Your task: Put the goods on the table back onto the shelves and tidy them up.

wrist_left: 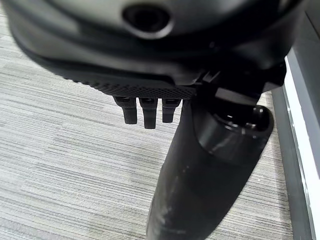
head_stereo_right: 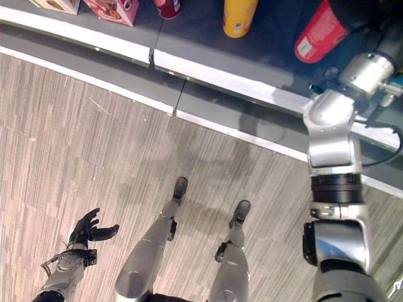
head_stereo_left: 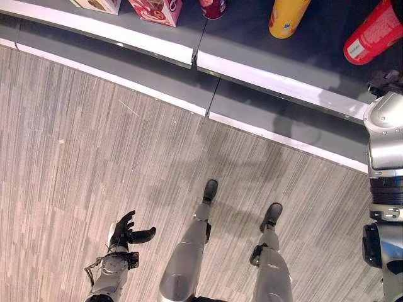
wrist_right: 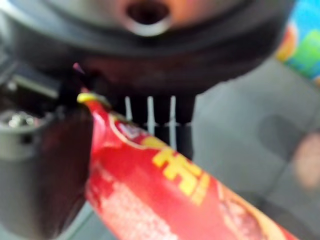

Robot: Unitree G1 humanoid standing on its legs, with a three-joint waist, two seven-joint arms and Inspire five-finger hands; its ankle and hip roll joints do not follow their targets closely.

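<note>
Goods stood along the grey shelf (head_stereo_left: 264, 47) at the far side of the scene: a yellow tube can (head_stereo_left: 287, 17) left of the red tube can in the right hand, a dark red can (head_stereo_left: 213, 7) further left, then a pink box (head_stereo_left: 157, 9) and a pale box (head_stereo_left: 101, 5) toward the far left. The right arm reached up to the shelf at the right, and in the right wrist view the right hand (wrist_right: 45, 165) had the red tube can (wrist_right: 165, 195) lying across its palm, with the row of fingers (wrist_right: 160, 112) behind the can and the thumb beside it; whether the fingers were truly curled round the can or only lay against it could not be told from that close view. The left hand (head_stereo_left: 123, 231) hung low at the near left over the wooden floor (head_stereo_left: 75, 157), holding nothing, its fingers loosely spread and the thumb standing out to the side. The red tube can looked like a light, stiff cardboard cylinder with a smooth, glossy skin, so it would probably slip under a weak hold and dent if squeezed hard. A hold round the middle of its body, with thumb and fingers on opposite sides, seemed the safest, since a tall can taken near one end would likely tip. It would also need to be set upright with room from the yellow tube can, because tall cans of that kind likely topple at a light knock.
</note>
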